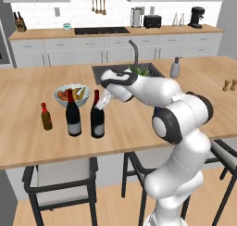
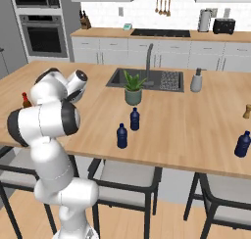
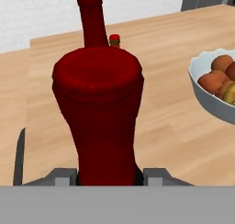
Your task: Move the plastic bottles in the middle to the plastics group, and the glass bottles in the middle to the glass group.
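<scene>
Two wine bottles stand side by side on island counter (image 1: pixel 28 141), nr fruit bowl (image 1: pixel 70 95). Gripper (image 1: pixel 102 101) clamped on red neck of dim-label wine bottle (image 1: pixel 97 117), just beside pale-label bottle (image 1: pixel 73 116).

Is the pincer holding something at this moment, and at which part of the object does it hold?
Yes. The pincer holds the tall dark wine bottle by its red foil neck, fingers on either side; the bottle stands upright on the counter.
</scene>
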